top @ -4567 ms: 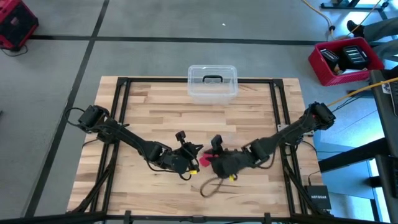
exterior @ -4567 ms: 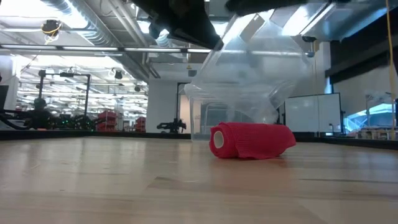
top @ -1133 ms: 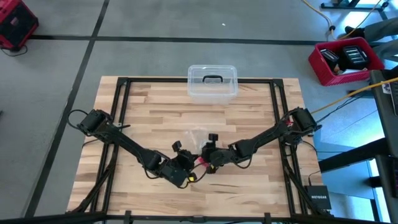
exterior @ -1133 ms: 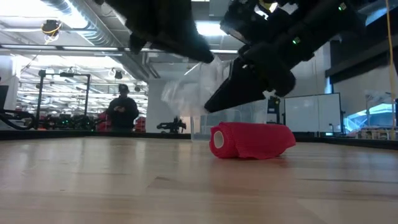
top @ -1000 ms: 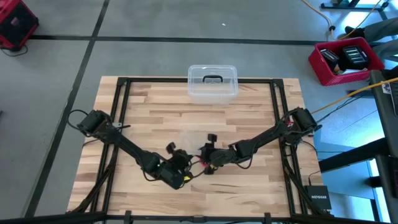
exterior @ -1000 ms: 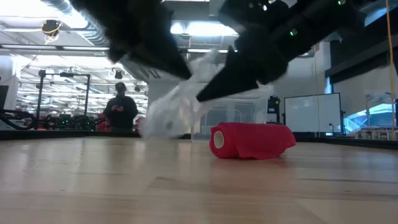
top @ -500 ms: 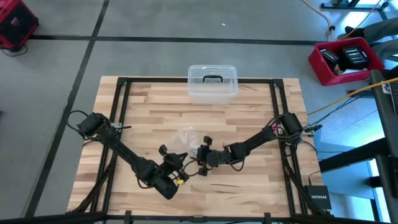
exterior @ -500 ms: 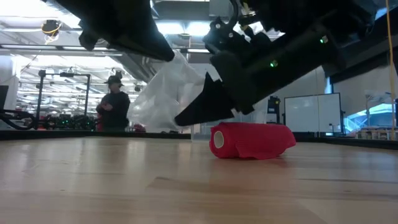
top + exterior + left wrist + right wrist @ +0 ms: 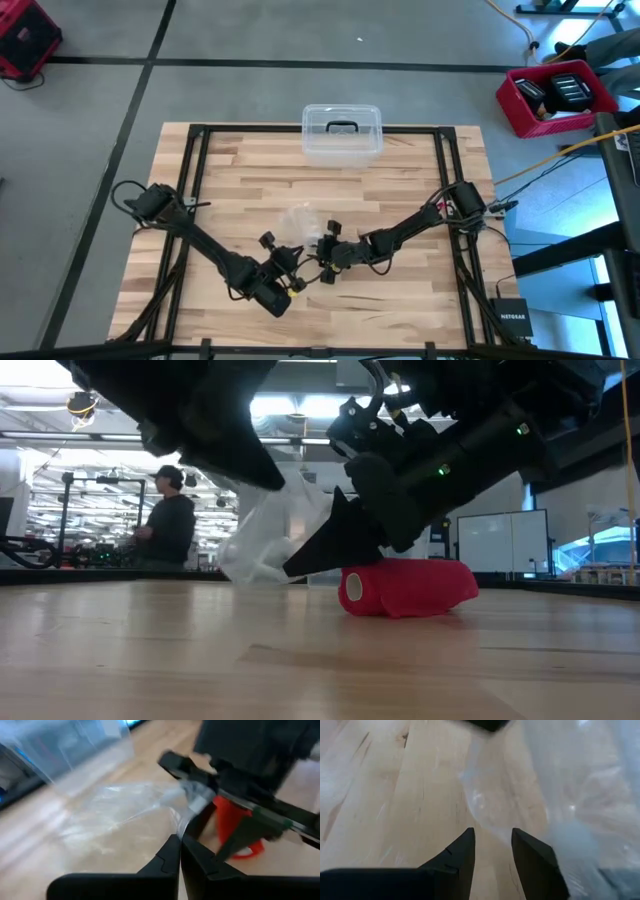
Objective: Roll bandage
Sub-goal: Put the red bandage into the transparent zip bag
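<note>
One red bandage (image 9: 405, 588) lies rolled on the wooden table (image 9: 230, 180), just below our right gripper (image 9: 335, 545), whose fingers stand parted with nothing between them. Beside it, our left gripper (image 9: 179, 851) pinches the clear plastic wrapper (image 9: 270, 535) tight. Well beyond both grippers sits a clear box (image 9: 342, 132).
</note>
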Robot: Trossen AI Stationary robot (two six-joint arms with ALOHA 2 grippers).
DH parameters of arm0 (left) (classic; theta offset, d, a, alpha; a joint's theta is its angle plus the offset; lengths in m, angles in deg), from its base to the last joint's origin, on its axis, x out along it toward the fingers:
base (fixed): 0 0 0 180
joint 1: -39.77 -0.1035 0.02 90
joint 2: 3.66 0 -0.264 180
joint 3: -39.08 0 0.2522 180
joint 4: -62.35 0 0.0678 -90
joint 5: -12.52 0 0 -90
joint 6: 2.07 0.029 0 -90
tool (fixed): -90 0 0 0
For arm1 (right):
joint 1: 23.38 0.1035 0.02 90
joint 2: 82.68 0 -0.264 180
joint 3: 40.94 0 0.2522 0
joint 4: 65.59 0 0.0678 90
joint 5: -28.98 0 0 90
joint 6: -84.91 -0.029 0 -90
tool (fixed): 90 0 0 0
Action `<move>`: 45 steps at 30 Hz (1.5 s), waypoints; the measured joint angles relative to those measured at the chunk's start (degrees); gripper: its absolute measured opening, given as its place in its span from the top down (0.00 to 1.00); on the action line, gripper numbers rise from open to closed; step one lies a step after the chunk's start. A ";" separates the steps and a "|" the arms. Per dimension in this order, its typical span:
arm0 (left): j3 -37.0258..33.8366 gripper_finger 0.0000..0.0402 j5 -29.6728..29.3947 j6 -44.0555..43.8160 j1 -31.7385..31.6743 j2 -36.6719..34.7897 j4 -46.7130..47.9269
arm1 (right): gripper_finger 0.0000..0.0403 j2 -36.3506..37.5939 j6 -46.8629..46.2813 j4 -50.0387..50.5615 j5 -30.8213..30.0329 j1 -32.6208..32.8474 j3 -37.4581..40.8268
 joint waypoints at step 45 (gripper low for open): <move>1.40 0.66 0.30 17.87 -4.86 0.03 5.11 | 0.67 0.00 0.11 -0.07 2.19 0.02 0.00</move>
